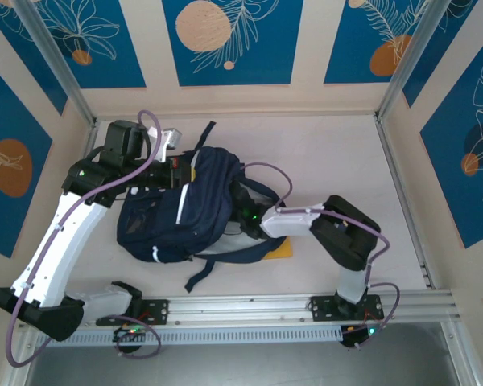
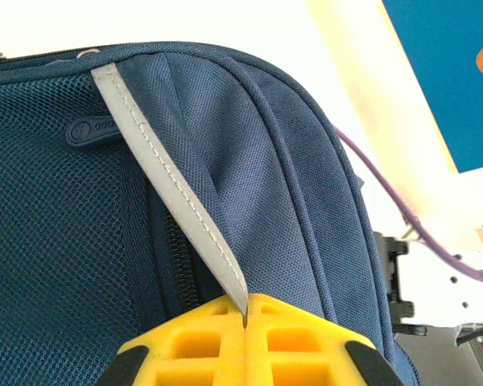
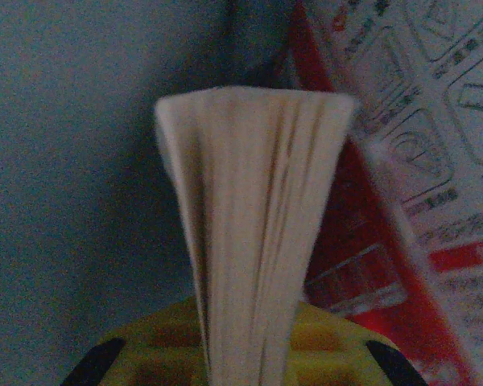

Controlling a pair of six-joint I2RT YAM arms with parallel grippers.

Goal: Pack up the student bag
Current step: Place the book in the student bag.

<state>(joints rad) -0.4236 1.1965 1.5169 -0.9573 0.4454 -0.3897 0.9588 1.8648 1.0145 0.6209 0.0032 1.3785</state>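
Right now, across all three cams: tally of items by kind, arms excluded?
Student bag: 1
Sheaf of pages, clamped in the right gripper: 1
Red-and-white printed pack: 1
Orange flat item beside the bag: 1
Total: 4

The pale desk carries a flat orange thing near its front edge, half covered. Blue wall panels with orange circles stand behind. A book shows its cream page edges, just beside a red-and-white printed sheet.
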